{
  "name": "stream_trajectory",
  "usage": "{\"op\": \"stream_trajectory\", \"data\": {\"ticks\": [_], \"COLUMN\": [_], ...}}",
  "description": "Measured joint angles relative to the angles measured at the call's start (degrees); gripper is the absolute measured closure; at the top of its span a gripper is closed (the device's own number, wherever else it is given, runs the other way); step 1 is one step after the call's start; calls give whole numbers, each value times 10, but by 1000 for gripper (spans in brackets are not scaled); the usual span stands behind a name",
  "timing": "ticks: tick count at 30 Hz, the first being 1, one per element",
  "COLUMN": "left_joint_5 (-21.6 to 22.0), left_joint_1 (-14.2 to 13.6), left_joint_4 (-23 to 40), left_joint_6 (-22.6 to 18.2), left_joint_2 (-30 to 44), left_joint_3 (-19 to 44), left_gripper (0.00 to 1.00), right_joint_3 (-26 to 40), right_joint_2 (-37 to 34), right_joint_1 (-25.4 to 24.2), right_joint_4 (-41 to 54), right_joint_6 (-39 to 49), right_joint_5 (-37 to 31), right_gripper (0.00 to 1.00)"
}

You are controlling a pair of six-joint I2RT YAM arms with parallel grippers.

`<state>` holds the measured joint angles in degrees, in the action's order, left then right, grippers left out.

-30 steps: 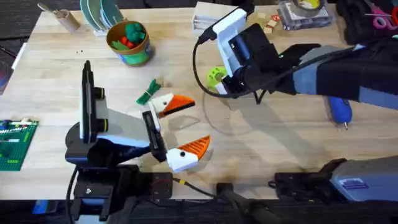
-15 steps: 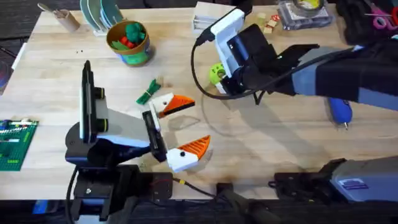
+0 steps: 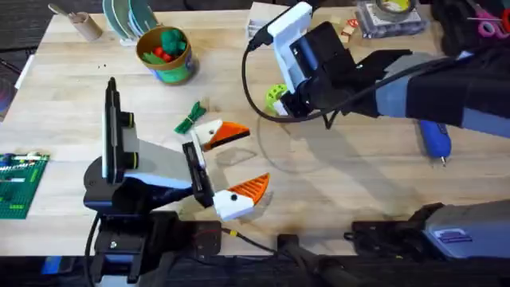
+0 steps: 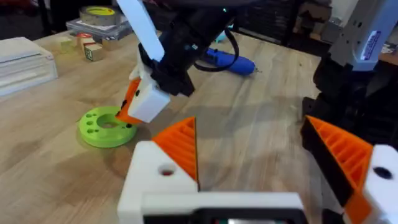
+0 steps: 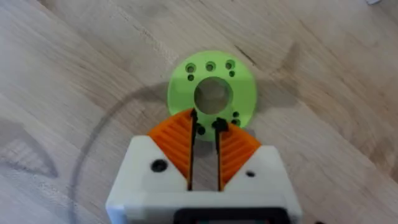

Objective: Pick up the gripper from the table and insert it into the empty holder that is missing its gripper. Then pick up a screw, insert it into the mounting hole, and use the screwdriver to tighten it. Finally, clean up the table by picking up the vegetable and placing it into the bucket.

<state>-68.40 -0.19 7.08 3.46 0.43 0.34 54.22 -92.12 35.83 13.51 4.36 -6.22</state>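
Note:
The holder is my left arm's white-and-grey head, and two orange ribbed fingers sit in it. I cannot tell which of them is the gripper from the table. My left gripper stands open around nothing. Over the lime-green disc my right gripper is nearly shut, with nothing between its tips. The blue screwdriver lies at the right. The green vegetable lies beside the left fingers. The bucket holds toys.
A tan cup and stacked plates stand at the back left. A green baseplate lies at the left edge. A white box, small blocks and a tape tray line the back.
My right gripper has shifted a little toward the table's back, covering more of the lime-green disc. The left arm has not moved.

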Motion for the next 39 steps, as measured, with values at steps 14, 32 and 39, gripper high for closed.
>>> {"op": "stream_trajectory", "data": {"ticks": [14,32,39], "left_joint_5": [0,0,0], "left_joint_1": [0,0,0], "left_joint_4": [0,0,0], "left_joint_6": [0,0,0], "left_joint_2": [0,0,0], "left_joint_3": [0,0,0], "left_gripper": [7,8,8], "right_joint_3": [0,2,2], "right_joint_2": [0,-18,-18], "right_joint_1": [2,2,2], "right_joint_4": [8,10,9], "right_joint_6": [0,0,0], "right_joint_5": [0,0,0], "right_gripper": [764,770,766]}}
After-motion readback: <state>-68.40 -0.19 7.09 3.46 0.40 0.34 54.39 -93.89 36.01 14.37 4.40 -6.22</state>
